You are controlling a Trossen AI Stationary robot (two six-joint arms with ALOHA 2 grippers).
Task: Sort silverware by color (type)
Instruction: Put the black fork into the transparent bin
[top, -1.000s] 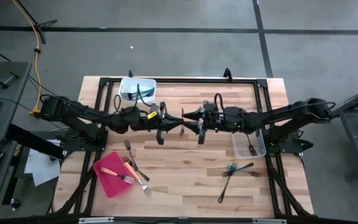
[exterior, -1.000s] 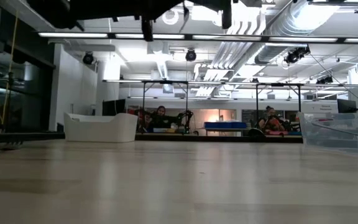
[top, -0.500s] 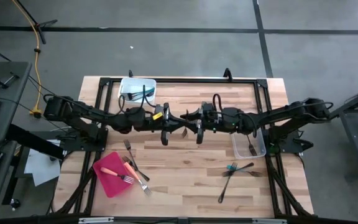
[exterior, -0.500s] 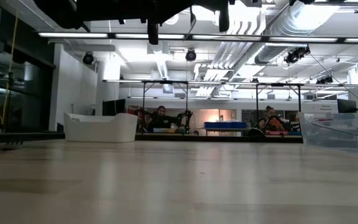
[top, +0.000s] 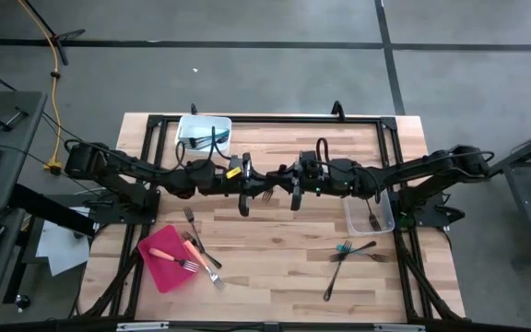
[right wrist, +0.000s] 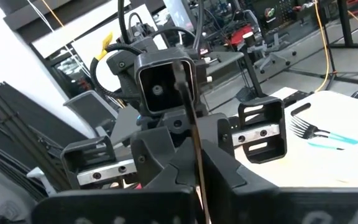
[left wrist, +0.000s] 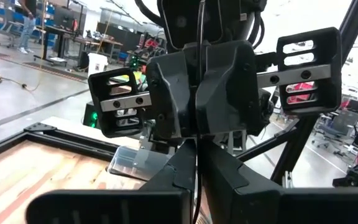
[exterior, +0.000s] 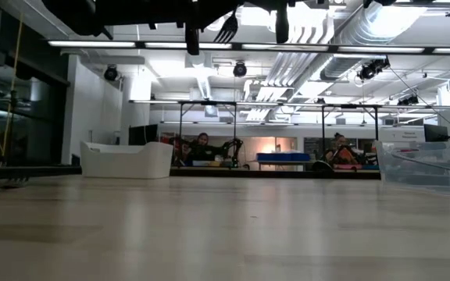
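Here, mid-tabletop: left end effector [top: 250,192] and right end effector [top: 289,191] both clamped dark fork [top: 267,195]; misaligned handover risked drop.

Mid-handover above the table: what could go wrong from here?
1. The dark slim metal fork sits between the left claw and right claw, high above the wooden table; a weak pinch on release drops it.
2. The claws are nose to nose, so any forward drift could knock them together.
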